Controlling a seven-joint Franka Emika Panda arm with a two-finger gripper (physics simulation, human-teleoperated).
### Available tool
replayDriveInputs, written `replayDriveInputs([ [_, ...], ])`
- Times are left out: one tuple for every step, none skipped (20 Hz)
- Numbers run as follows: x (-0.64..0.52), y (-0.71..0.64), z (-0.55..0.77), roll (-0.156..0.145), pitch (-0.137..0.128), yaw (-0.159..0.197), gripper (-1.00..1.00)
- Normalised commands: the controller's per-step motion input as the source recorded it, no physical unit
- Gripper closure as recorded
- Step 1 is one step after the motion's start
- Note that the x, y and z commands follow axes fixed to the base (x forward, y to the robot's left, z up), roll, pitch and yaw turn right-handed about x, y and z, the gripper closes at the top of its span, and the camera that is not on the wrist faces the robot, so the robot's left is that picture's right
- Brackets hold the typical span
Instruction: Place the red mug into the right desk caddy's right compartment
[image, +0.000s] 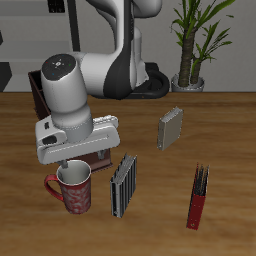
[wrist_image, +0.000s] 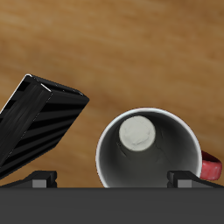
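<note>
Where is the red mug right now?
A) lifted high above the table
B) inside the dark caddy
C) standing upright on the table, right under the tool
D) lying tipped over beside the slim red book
C: the red mug stands upright on the wooden table, and the wrist view looks straight down into its open mouth, with the tool directly over it.

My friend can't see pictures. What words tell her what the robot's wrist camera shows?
A red ceramic mug with a grey-white inside sits open-side up on a brown wooden table, right under the robot's hand. Its red loop handle pokes out sideways, and a dark ribbed block stands beside it.
</note>
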Motion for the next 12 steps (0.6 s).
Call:
replayDriveInputs([
  [0.06,-0.10,0.02,0.000,0.000,0.000,-1.00],
  [0.07,0.29,-0.60,0.007,0.077,-0.045,-1.00],
  [0.06,-0.12,0.02,0.000,0.000,0.000,-1.00],
  [-0.02,0.32,-0.78,0.054,0.076,0.012,-1.00],
  [0.06,-0.11,0.02,0.000,0.000,0.000,-1.00],
  [0.05,0.11,-0.54,0.005,0.055,-0.040,-1.00],
  [0.07,0.05,-0.46,0.011,0.056,0.043,-1.00],
  [0.07,0.03,-0.42,-0.001,0.061,0.005,-1.00],
  [0.06,-0.05,-0.34,-0.028,0.040,-0.010,-1.00],
  [0.08,-0.04,-0.39,-0.009,0.047,-0.027,-1.00],
  [0.06,-0.09,-0.30,-0.029,0.045,-0.044,-1.00],
  [0.10,-0.11,-0.50,-0.039,0.064,-0.071,-1.00],
])
